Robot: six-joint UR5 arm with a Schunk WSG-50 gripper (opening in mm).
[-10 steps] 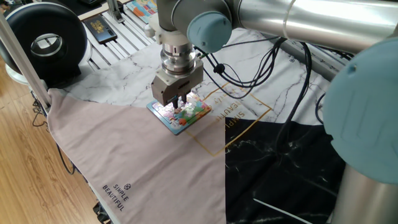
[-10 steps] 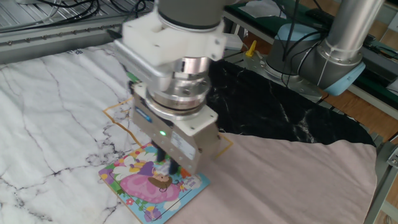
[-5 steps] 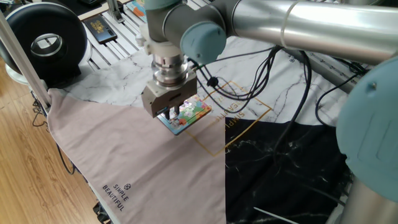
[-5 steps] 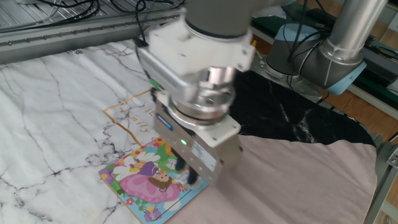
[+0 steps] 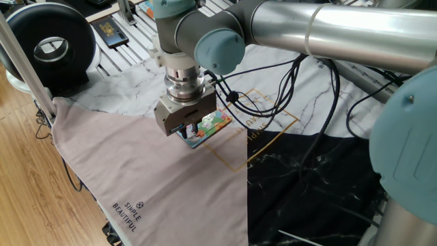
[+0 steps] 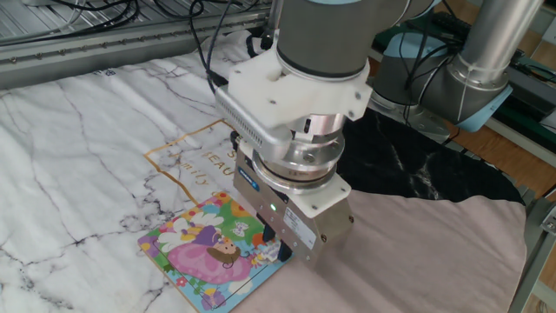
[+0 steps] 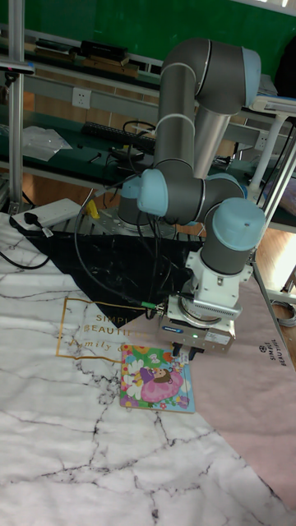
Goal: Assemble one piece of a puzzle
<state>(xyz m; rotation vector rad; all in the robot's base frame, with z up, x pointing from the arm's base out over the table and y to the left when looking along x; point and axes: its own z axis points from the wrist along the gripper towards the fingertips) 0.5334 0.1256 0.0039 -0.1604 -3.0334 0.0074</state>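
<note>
The pincer (image 6: 276,253) points straight down over one edge of the puzzle (image 6: 204,249), its fingertips at or just above the board surface. The fingers (image 7: 177,352) stand close together; a small puzzle piece sits between them. The vertical approach suits pressing or seating a piece flat into its cut-out, which is judged to be the step in hand.

The puzzle lies flat on the tabletop (image 6: 69,156), on a white marble-patterned cloth (image 7: 82,436) and across the seam where a pinkish-grey cloth (image 5: 136,171) begins. A gold-outlined frame with lettering (image 6: 187,161) is printed on the marble cloth near the board. A black marble-patterned cloth (image 5: 321,184) covers the area toward the arm base.

Further out, a dark rectangular card (image 5: 109,31) rests on a slatted metal surface, well apart from the puzzle. A round black device (image 5: 48,48) stands at the tabletop corner. Loose cables (image 5: 293,82) hang from the arm above the cloths; wooden flooring (image 5: 34,198) shows below
</note>
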